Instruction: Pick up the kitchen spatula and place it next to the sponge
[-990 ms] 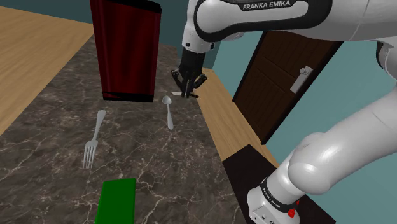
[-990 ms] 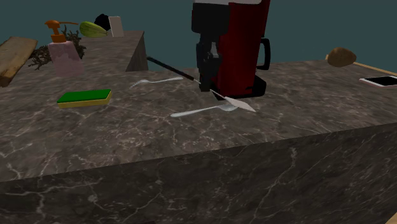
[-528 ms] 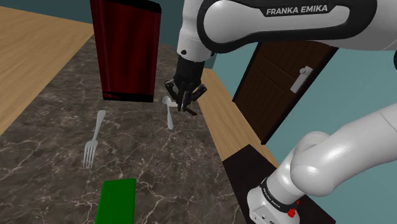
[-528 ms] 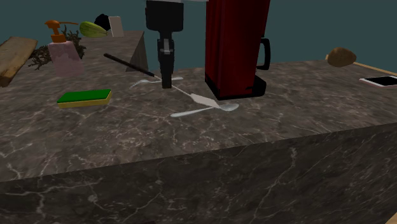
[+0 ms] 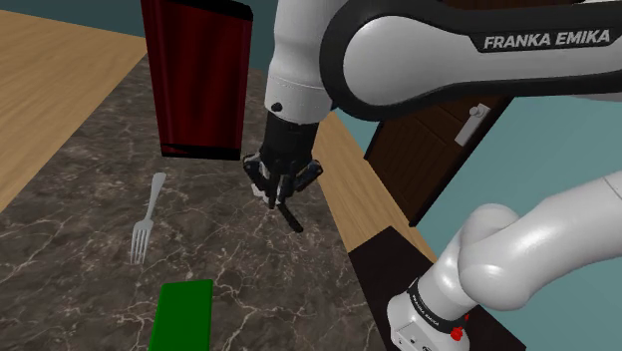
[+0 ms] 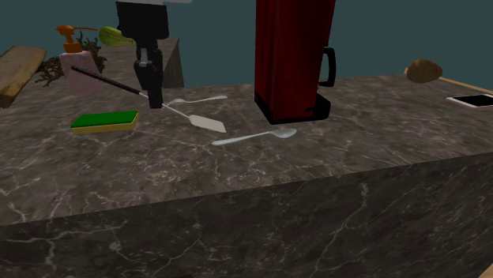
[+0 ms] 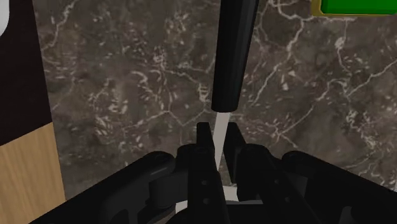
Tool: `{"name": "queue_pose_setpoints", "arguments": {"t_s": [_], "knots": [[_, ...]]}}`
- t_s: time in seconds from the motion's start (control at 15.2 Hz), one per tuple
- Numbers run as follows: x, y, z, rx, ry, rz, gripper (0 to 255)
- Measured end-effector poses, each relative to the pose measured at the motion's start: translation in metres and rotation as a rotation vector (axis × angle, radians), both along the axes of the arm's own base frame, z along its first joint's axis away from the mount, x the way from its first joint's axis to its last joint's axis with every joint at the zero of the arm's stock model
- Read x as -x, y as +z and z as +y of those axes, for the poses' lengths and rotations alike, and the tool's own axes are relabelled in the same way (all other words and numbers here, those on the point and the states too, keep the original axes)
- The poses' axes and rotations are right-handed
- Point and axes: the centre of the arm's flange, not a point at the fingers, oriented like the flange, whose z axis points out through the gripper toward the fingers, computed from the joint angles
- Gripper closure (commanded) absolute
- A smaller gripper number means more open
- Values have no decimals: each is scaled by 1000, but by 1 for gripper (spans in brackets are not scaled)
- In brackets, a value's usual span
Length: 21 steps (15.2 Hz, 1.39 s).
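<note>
My black gripper is shut on the kitchen spatula, which hangs above the dark marble counter. Across the second exterior view the spatula slants from its black handle, up beside the sponge, down to its pale blade on the other side of the gripper. Between my fingers runs the thin silver shaft of the spatula, with the black handle beyond the gripper. The green-topped sponge lies flat just below the handle; it is nearer the camera in the shoulder view, and one corner is in the wrist view.
A fork and a spoon lie on the counter. A tall dark red coffee machine stands behind them. A soap dispenser is past the sponge, a phone far right. The counter's edge and a wooden strip run beside the gripper.
The gripper has carried the spatula away from the coffee machine, to the second exterior view's left, over the spoon and close to the sponge. It has stayed shut on the spatula.
</note>
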Motion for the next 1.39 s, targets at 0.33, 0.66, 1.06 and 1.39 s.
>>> {"name": "queue_pose_setpoints", "arguments": {"t_s": [0.33, 0.66, 1.06, 1.39], "knots": [[51, 1, 42, 0, 0, 0, 255], [98, -2, 89, 0, 0, 0, 255], [155, -2, 141, 0, 0, 0, 255], [205, -1, 186, 1, 1, 0, 255]]}}
